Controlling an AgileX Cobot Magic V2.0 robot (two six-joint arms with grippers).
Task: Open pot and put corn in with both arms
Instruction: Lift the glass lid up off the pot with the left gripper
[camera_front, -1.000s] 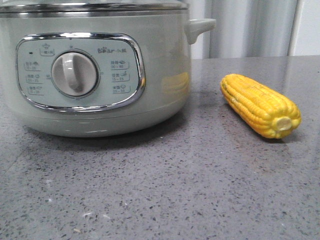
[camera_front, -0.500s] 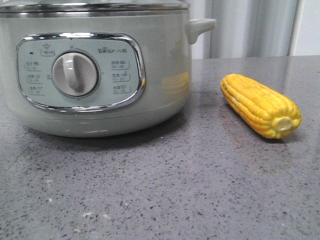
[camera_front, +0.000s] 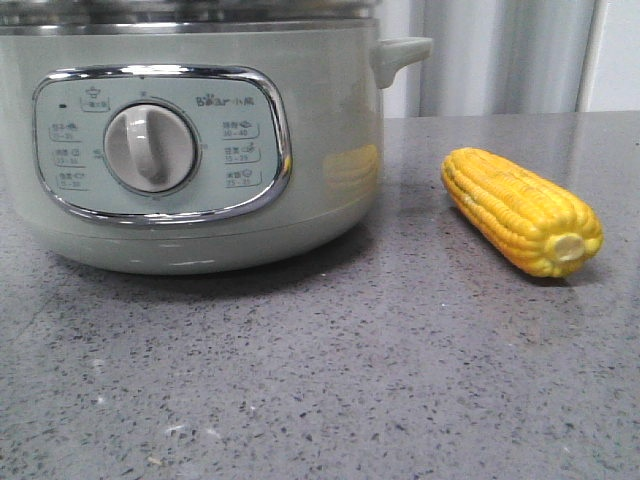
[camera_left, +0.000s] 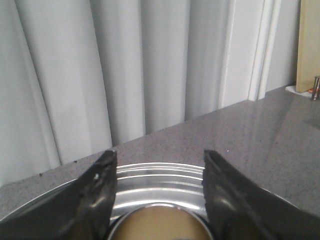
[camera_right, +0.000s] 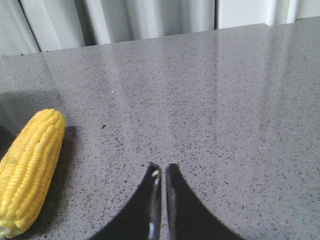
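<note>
A: In your front view, what do you see?

B: You see the large round pale-green electric pot (camera_front: 190, 140) with its grey-white dial (camera_front: 150, 148), on the grey speckled stone table (camera_front: 350, 380). The bright yellow corn cob (camera_front: 522, 210) lies at 3 o'clock from the pot, apart from it, stub end toward you. No gripper appears there.

A: And the wrist views?

B: Your left gripper (camera_left: 159, 172) is spread wide above the shiny steel lid (camera_left: 160, 175), one finger on each side of its brownish round knob (camera_left: 160, 225), gripping it. Your right gripper (camera_right: 161, 175) has its fingers almost together, empty, over bare table; the corn lies beside it, not touching.
</note>
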